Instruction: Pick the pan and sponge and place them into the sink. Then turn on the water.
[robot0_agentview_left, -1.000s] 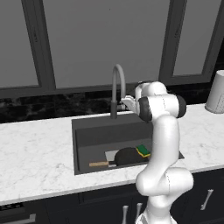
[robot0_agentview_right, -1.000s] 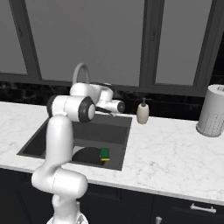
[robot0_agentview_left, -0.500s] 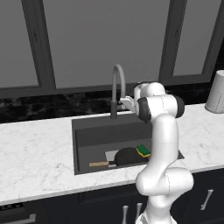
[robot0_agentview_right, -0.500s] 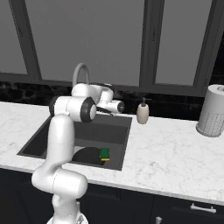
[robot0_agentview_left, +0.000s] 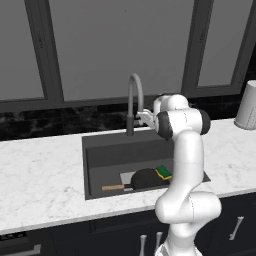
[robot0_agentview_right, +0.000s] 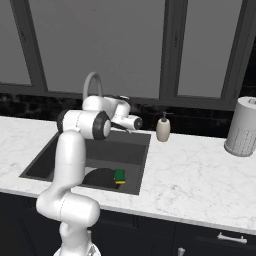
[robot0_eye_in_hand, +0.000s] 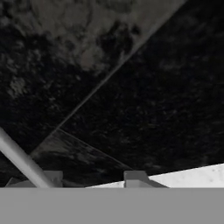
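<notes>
Nearest the camera, white marble worktop framing the dark recessed sink. Inside the basin, toward its front right: black pan lying flat, wooden handle pointing left, with the green-and-yellow sponge touching the pan's right rim; from the right base view, the same sponge sitting just beside the pan at the basin's near edge. Farther back, the white arm bent over the sink, hand raised close to the stem of the arched grey faucet behind the basin; whether fingers spread or pressed together, cannot tell. No blue stream seen under the spout. On the worktop to the right, beige soap dispenser, then a paper towel roll near the black backsplash. Farthest, dark-framed windows across the wall.
</notes>
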